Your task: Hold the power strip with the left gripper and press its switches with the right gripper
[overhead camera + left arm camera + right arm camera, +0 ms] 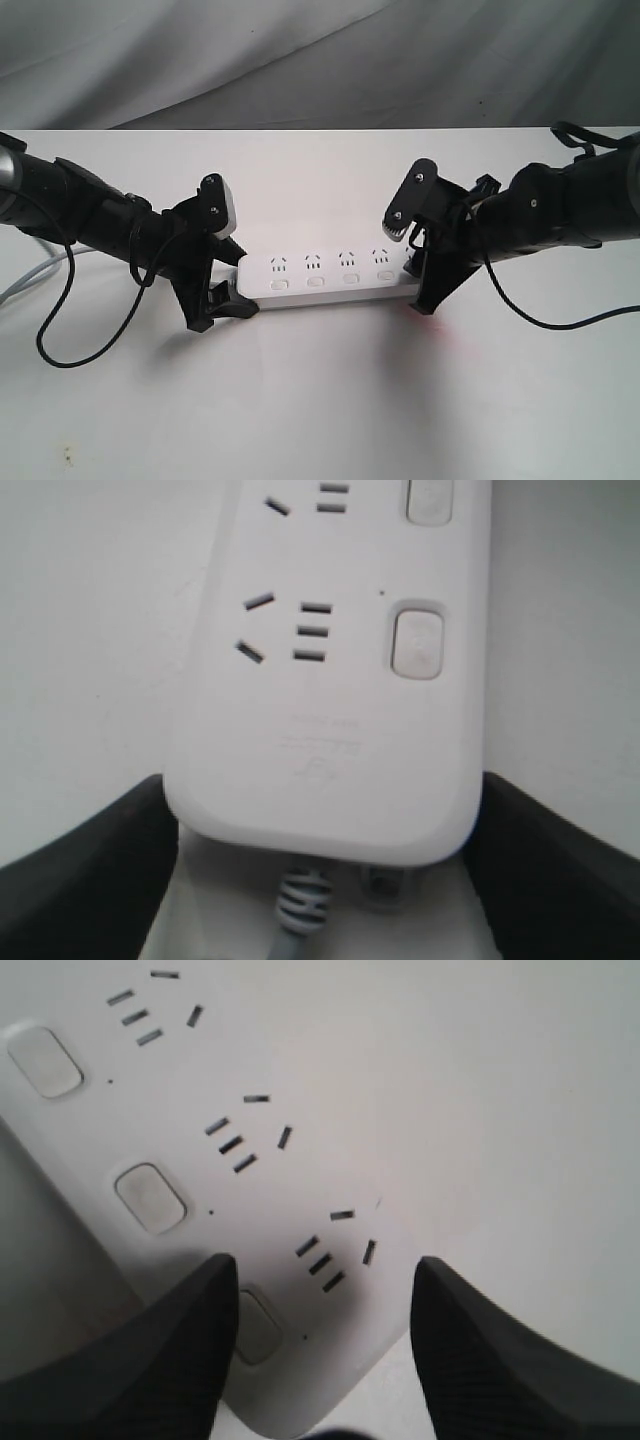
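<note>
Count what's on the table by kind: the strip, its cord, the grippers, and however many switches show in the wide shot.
power strip: 1
cord: 1
grippers, left gripper and right gripper: 2
switches showing in the exterior view: 4
Total: 8

— How is the power strip (330, 275) laid?
— Flat and white, with its length run from nine to three o'clock. The cord end is clamped between the left gripper (225, 288) fingers.
— And its switches (315, 283)?
— A row is seen along the strip's six-o'clock edge. The three-o'clock end is straddled by the right gripper (420, 280), jaws spread.
</note>
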Motion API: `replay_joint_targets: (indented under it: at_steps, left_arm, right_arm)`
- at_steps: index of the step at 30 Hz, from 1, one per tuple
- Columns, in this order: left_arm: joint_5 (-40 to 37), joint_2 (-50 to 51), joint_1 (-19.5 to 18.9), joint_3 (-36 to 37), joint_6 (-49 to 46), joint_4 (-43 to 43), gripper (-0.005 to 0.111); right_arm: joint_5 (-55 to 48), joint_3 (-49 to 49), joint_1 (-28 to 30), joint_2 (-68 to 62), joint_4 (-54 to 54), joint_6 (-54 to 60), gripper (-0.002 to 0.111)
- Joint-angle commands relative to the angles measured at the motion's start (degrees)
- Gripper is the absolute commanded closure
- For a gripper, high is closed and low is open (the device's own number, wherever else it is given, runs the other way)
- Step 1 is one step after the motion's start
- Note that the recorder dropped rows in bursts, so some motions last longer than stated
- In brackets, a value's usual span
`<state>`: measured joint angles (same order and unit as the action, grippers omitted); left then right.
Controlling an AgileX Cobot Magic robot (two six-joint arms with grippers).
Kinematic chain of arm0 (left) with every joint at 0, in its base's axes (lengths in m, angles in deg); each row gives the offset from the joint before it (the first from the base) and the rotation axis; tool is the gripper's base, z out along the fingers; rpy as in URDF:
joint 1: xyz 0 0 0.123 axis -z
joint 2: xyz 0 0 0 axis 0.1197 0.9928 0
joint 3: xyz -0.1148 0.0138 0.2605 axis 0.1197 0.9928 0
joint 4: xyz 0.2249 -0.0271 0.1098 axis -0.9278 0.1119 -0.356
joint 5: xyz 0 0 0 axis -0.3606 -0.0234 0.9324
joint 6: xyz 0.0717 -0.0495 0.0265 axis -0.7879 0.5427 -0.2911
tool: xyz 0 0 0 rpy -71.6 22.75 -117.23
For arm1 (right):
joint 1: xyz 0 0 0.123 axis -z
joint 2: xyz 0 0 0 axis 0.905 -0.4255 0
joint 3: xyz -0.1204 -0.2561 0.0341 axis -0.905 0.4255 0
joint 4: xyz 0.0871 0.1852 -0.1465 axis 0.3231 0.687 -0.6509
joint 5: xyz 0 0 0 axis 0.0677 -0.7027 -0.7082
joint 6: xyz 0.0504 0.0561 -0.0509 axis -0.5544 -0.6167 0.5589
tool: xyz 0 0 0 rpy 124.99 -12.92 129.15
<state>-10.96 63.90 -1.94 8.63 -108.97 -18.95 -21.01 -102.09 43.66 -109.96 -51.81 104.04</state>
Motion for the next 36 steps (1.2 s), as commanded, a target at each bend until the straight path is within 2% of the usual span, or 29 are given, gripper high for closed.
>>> replay_joint_targets:
  at_steps: [1,36]
  left_arm:
    - [0.15,0.03,0.38,-0.11,-0.14,-0.17,0.047]
    - [0.15,0.03,0.38,-0.11,-0.14,-0.17,0.047]
  right_arm:
    - [-1.19,0.39,0.01,-1.39,0.08,0.12,0.059]
    - [-0.89,0.39,0.79,0.68,-0.18,0.12,0.059]
